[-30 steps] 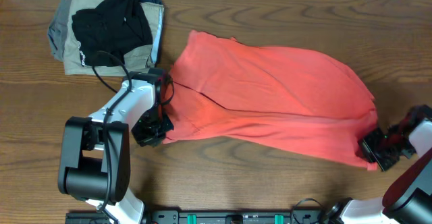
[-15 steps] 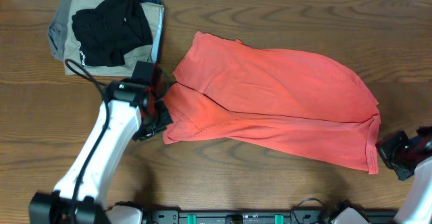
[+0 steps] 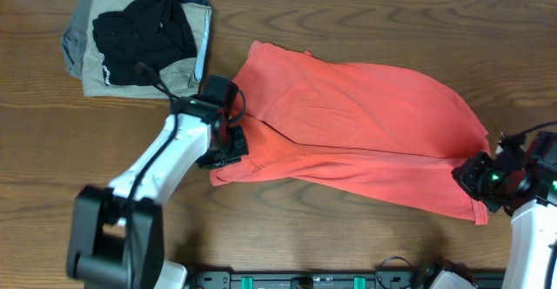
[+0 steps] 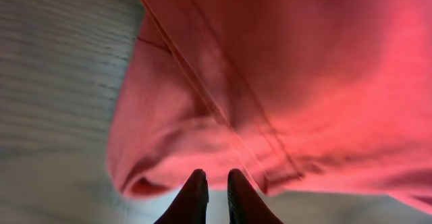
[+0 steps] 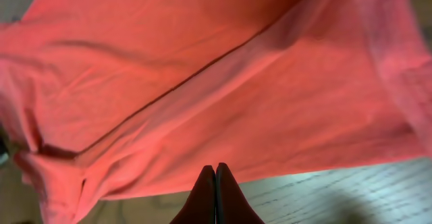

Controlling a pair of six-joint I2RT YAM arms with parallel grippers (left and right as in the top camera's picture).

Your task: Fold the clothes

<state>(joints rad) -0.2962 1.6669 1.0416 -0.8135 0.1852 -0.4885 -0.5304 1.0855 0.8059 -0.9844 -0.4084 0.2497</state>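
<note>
- Two grippers flanked the red-orange T-shirt, one at each end of its near edge. The shirt lay spread on the table with a plain side up and no lettering in sight.
- Seen from overhead, its long axis ran from upper left to lower right, roughly across the robot's front. The short axis therefore pointed away from both arms.
- The left gripper was at the shirt's left end, beside the near corner where the cloth curled into a soft roll. In the wrist view that roll lay just ahead of the tips and a little to their left. Its fingers stood a sliver apart, with no cloth between them.
- The right gripper was at the opposite end, by the near right corner. Its fingers were pressed together and empty. The hem ran just ahead of the tips, but whether they touched it could not be told.
- Each arm was nearer its own end, so neither would likely need to cross over. A fold would probably call for both to spread their jaws, take the near corners, and carry that edge across the short axis.
- A pile of khaki/grey garments with a black garment on top lay beyond the left gripper. It was near the shirt's far left corner but apart from it.
</note>
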